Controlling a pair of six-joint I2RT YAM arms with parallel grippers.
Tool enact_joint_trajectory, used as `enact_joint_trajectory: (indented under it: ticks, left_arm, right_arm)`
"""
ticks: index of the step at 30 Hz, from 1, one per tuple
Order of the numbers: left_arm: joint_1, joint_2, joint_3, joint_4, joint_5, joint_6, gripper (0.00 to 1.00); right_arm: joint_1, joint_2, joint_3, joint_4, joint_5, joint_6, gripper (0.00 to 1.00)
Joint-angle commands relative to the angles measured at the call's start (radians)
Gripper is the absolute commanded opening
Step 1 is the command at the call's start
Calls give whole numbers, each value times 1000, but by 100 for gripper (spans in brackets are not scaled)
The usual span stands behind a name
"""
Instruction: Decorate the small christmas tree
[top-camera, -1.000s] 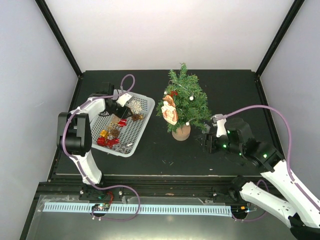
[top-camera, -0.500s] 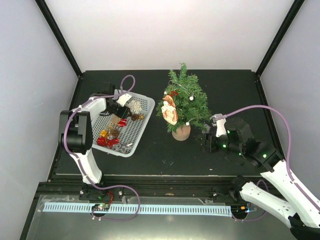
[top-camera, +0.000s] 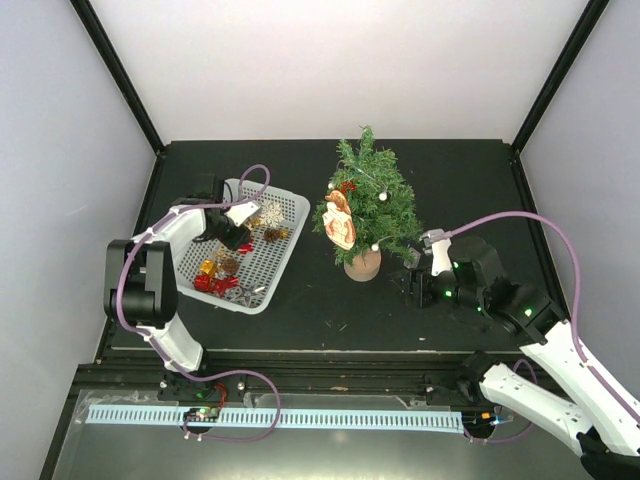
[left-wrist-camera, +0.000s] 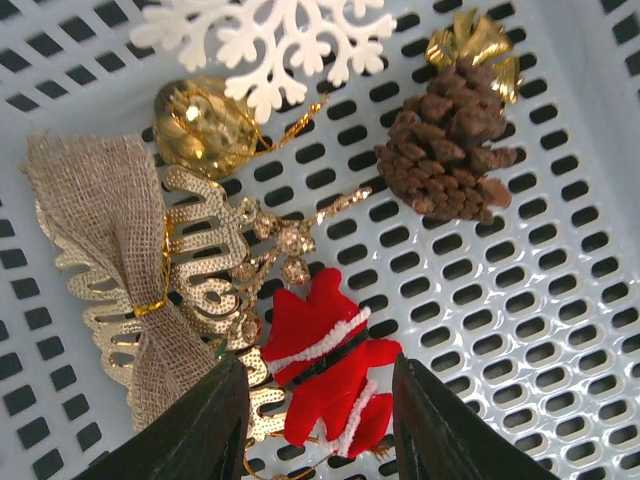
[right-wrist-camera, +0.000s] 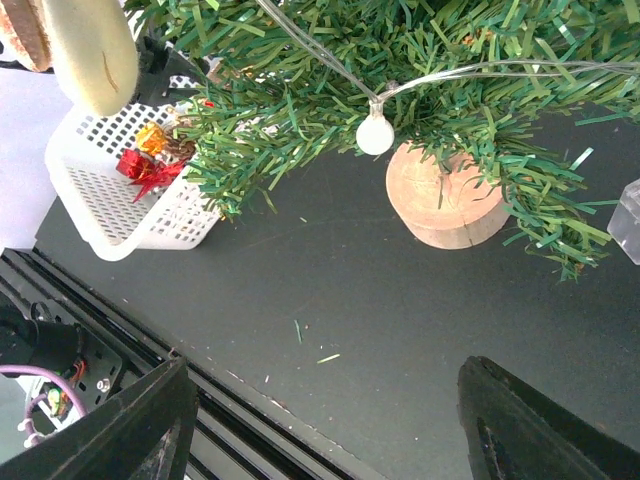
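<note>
The small christmas tree (top-camera: 368, 200) stands mid-table on its round wooden base (top-camera: 362, 265), with a light string and a cream oval ornament (top-camera: 340, 220) hanging on it. My left gripper (top-camera: 236, 238) is down inside the white basket (top-camera: 285, 255). In the left wrist view it (left-wrist-camera: 320, 420) is open, and its fingers straddle a red Santa-suit ornament (left-wrist-camera: 325, 365) lying on the basket floor (left-wrist-camera: 560, 300). My right gripper (top-camera: 418, 283) is open and empty in front of the tree's base (right-wrist-camera: 445, 195), above bare table (right-wrist-camera: 320, 430).
The basket also holds a pine cone (left-wrist-camera: 445, 150), a white snowflake (left-wrist-camera: 270, 35), a gold bell (left-wrist-camera: 205, 125), a burlap bow on gold lettering (left-wrist-camera: 110, 220) and red and gold pieces (top-camera: 215, 275). A white bulb (right-wrist-camera: 375, 133) hangs under the branches.
My left gripper has moved from the far part of the basket toward its middle and lowered over the red ornament. The right arm has barely moved.
</note>
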Motion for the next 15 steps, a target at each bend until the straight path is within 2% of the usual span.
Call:
enact_joint_trajectory:
  ticks: [1, 15]
  left_arm:
    - [6, 25, -10, -13, -46, 44, 41]
    - [0, 130, -10, 2, -75, 57, 42]
  right_arm:
    - [-3, -4, -3, 0, -1, -18, 72]
    - [-4, -17, -27, 15, -12, -13, 72]
